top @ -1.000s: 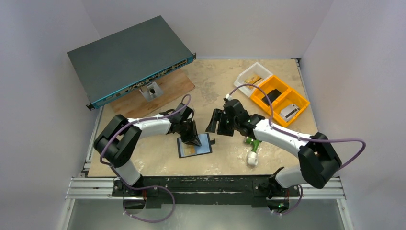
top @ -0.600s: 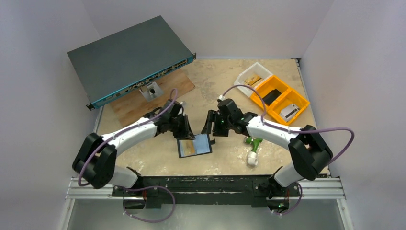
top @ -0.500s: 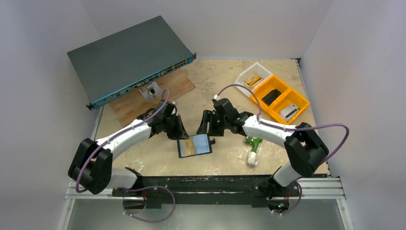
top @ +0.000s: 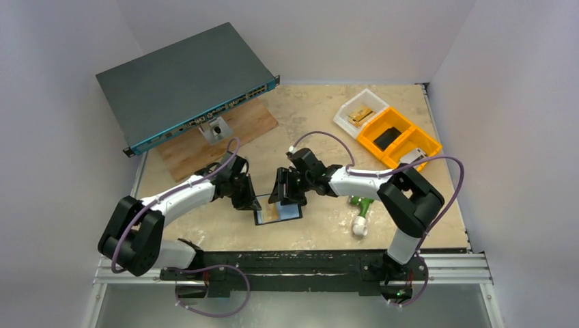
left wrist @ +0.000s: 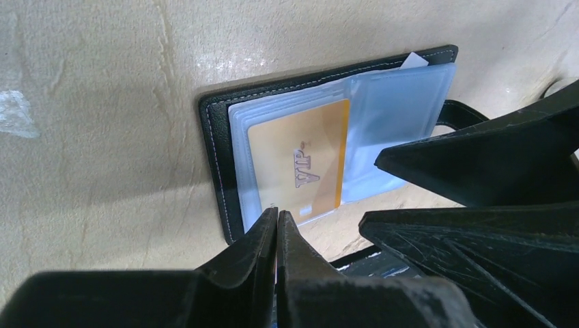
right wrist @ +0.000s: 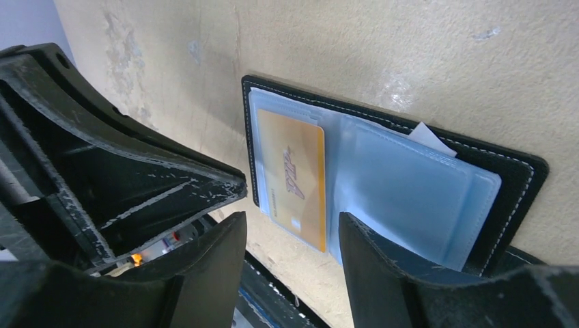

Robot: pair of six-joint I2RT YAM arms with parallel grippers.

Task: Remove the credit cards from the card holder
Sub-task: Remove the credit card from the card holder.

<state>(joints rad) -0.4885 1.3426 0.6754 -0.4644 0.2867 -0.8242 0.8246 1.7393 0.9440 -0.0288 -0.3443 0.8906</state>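
Note:
The card holder [top: 278,212] is a black wallet lying open and flat on the table. Its pale blue clear sleeves [left wrist: 396,116] show in both wrist views. A gold credit card [left wrist: 300,164] marked VIP sits in the left sleeve, also in the right wrist view [right wrist: 293,174]. A white slip corner [right wrist: 431,139] pokes out at the wallet's far edge. My left gripper [left wrist: 275,216] is shut, its tips at the near edge of the gold card's sleeve [top: 250,199]. My right gripper [right wrist: 290,229] is open and empty above the wallet [top: 287,193].
A big dark grey network switch [top: 184,78] rests on a wooden board [top: 218,140] at the back left. An orange bin [top: 399,140] and a clear tray [top: 358,109] stand at the back right. A green-and-white object [top: 360,217] lies right of the wallet.

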